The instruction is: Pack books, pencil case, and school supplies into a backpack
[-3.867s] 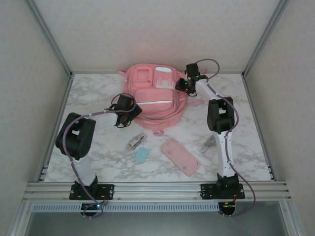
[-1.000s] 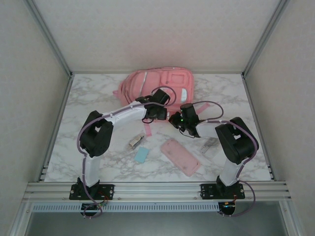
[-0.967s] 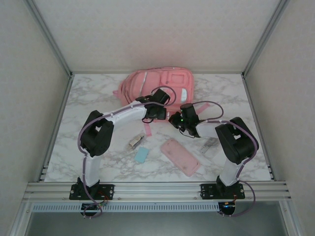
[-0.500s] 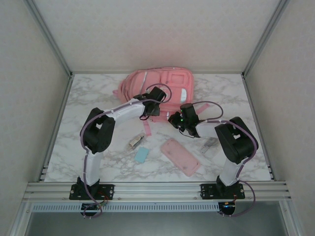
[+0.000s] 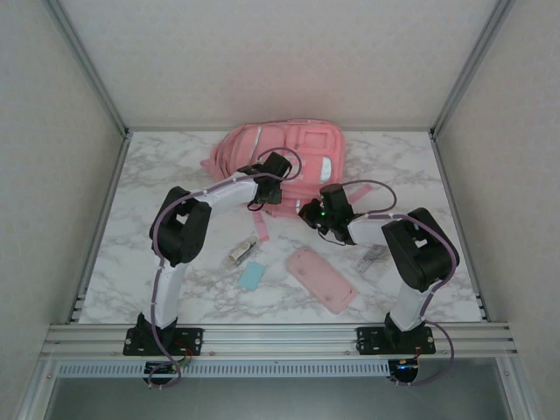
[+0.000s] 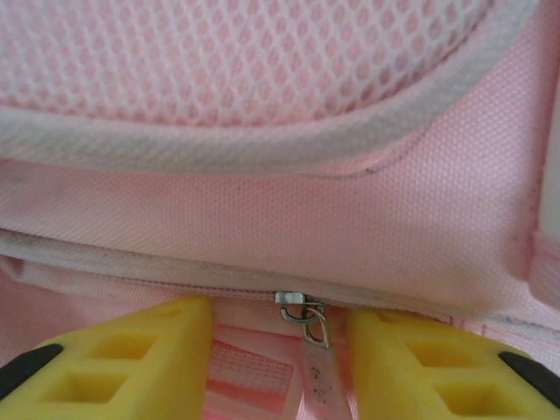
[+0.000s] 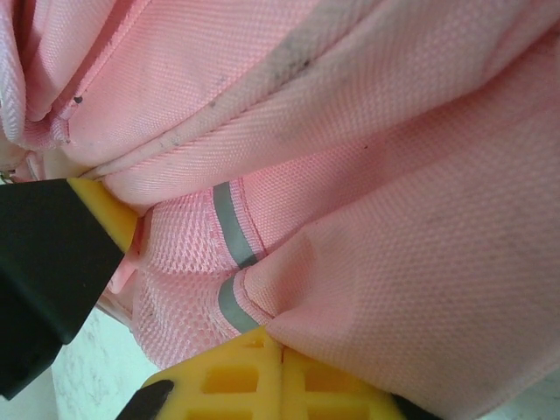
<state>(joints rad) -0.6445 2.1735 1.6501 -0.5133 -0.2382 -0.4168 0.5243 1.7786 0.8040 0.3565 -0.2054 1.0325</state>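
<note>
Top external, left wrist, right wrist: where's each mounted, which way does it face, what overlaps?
Top external: above and behind the bases, looking down at the table; both arms, left gripper and right gripper at the backpack.
Left wrist: on the left arm, facing the backpack's zipper pull between its open yellow fingers.
Right wrist: on the right arm, facing backpack fabric pinched by its fingers.
Shared: backpack in all three.

Soft even light, wrist close-ups slightly blurred

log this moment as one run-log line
left gripper: open, astride zipper pull | right gripper: shut on backpack fabric | pencil case: on table, unpacked
</note>
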